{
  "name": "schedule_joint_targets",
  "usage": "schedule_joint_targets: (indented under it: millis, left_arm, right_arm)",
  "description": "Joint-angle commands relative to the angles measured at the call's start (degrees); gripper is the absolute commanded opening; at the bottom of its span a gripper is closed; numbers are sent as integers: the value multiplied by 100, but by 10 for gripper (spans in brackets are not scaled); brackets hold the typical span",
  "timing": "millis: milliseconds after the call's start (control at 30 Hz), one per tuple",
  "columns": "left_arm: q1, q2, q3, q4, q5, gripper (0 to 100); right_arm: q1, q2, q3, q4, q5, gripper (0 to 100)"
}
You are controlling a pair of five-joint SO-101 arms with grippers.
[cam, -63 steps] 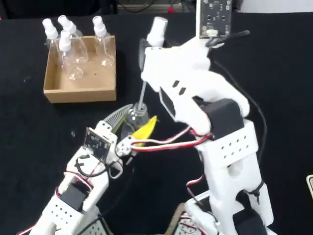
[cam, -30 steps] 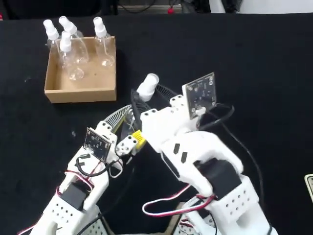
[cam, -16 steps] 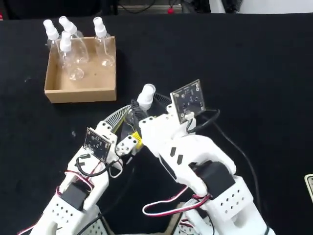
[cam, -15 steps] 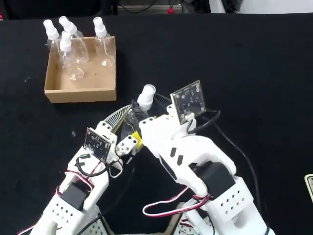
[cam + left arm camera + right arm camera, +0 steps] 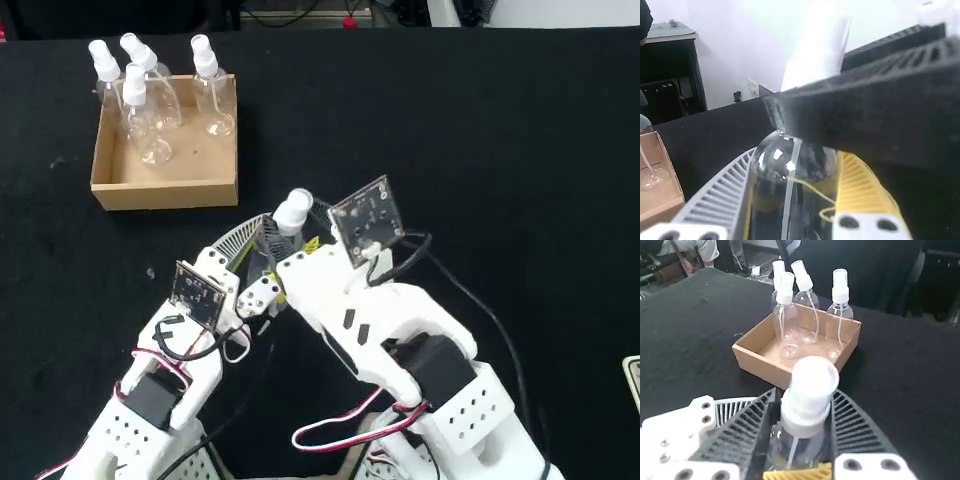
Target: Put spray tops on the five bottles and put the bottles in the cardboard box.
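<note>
A clear bottle (image 5: 268, 250) stands upright near the table's middle, with my left gripper (image 5: 262, 258) shut on its body. In the left wrist view the bottle (image 5: 790, 172) sits between the grey and yellow fingers of that gripper (image 5: 790, 192). A white spray top (image 5: 293, 211) sits on the bottle's neck, its tube hanging inside. My right gripper (image 5: 290, 228) is shut on this top from the side. The spray top (image 5: 807, 387) stands between the black fingers of the right gripper (image 5: 802, 412). The cardboard box (image 5: 165, 190) at the far left holds several capped bottles (image 5: 140, 110).
The box (image 5: 757, 362) lies beyond the held bottle, with open black tabletop between them. The right half of the table is bare black cloth. A pale object (image 5: 632, 375) pokes in at the right edge. Both arm bases and cables crowd the near edge.
The right arm came down from high above and lowered the spray top, tube first, onto the bottle's neck. The left arm stayed still with the bottle.
</note>
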Motion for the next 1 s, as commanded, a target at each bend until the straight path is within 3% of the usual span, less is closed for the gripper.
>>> schedule_joint_targets:
  millis: [0,267,667,867,967]
  left_arm:
    - [13,-70,119,18,35,48]
    - [13,-70,119,18,35,47]
    - [13,-70,119,18,35,48]
    - [13,-70,119,18,35,49]
    - [13,-70,119,18,35,49]
  right_arm:
    - [-202,-101,-40,-132,114,124]
    - [-185,-110,-31,-105,88,267]
    - [123,-136,-1692,668,70,266]
    - [527,-75,-1938,396,70,93]
    - [651,-75,-1763,105,70,59]
